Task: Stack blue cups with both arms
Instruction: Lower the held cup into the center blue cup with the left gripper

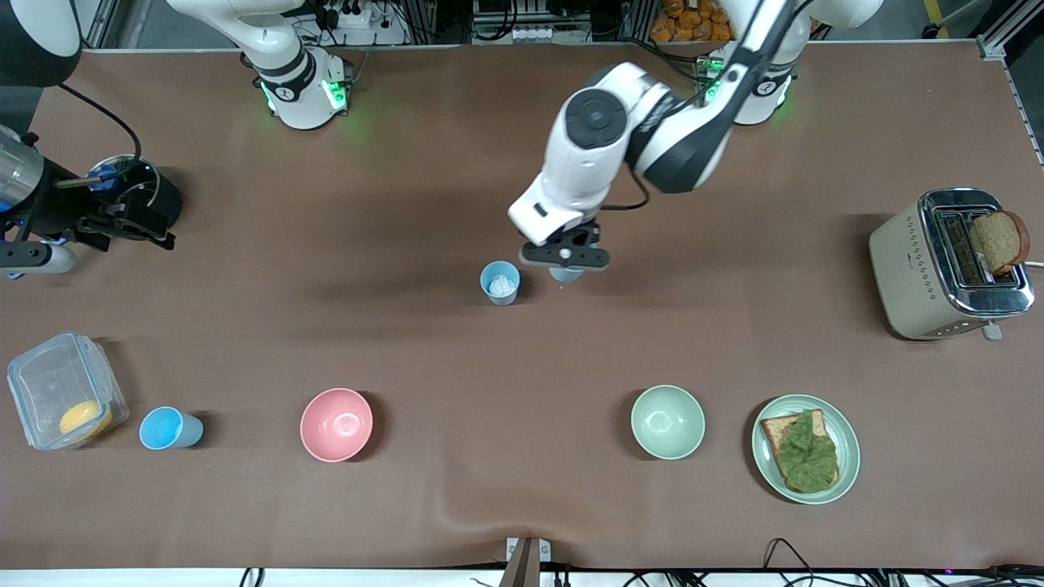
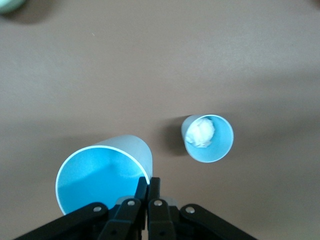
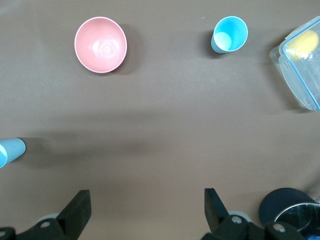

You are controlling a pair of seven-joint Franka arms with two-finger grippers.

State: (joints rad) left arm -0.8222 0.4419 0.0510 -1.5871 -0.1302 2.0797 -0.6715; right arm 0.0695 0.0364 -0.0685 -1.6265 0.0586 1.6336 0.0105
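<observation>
My left gripper (image 1: 565,259) is shut on the rim of a blue cup (image 1: 566,275), one finger inside the wall and one outside (image 2: 148,183). The held cup (image 2: 100,175) hangs upright above the table. Beside it, toward the right arm's end, a second blue cup (image 1: 500,283) stands with a white wad inside (image 2: 207,138). A third blue cup (image 1: 167,428) sits near the front camera next to a clear box; it also shows in the right wrist view (image 3: 230,34). My right gripper (image 1: 130,228) is open and empty (image 3: 147,200) at the right arm's end of the table.
A pink bowl (image 1: 336,424) and a pale green bowl (image 1: 667,421) sit near the front camera. A green plate (image 1: 848,432) carries toast with lettuce. A toaster (image 1: 913,269) holds bread. A clear box (image 1: 49,383) holds something yellow. A black mug (image 3: 287,210) is by my right gripper.
</observation>
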